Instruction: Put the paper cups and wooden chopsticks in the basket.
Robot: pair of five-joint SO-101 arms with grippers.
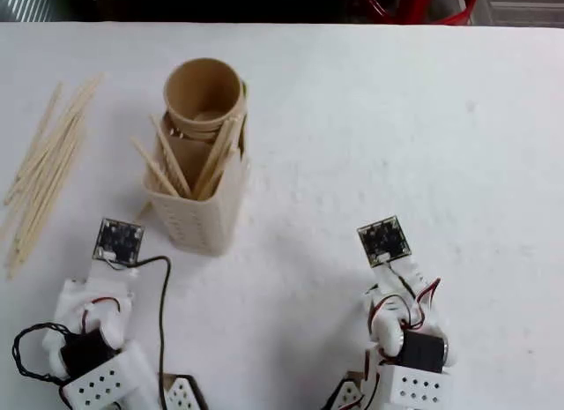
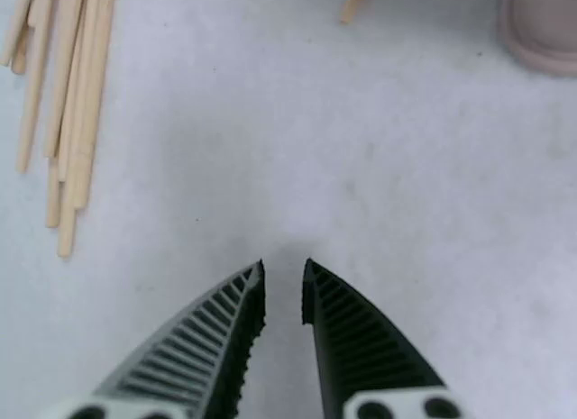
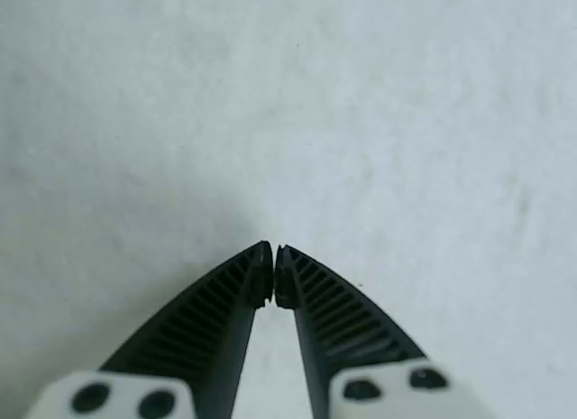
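Observation:
A beige perforated basket (image 1: 204,218) stands left of the table's middle. Stacked paper cups (image 1: 203,94) sit in its far side, and several wooden chopsticks (image 1: 181,167) lean in its near side. More loose chopsticks (image 1: 44,167) lie fanned on the table at the far left; their ends (image 2: 68,104) show in the left wrist view, ahead of my left gripper (image 2: 283,279). That gripper hangs over bare table near the front edge, open by a narrow gap and holding nothing. My right gripper (image 3: 273,275) is shut and empty over bare table at the front right.
A single chopstick end (image 2: 356,3) lies by the basket's base (image 2: 541,31). The white table (image 1: 397,137) stretches bare to the right of the basket. Red and dark objects (image 1: 414,3) sit beyond the table's far edge.

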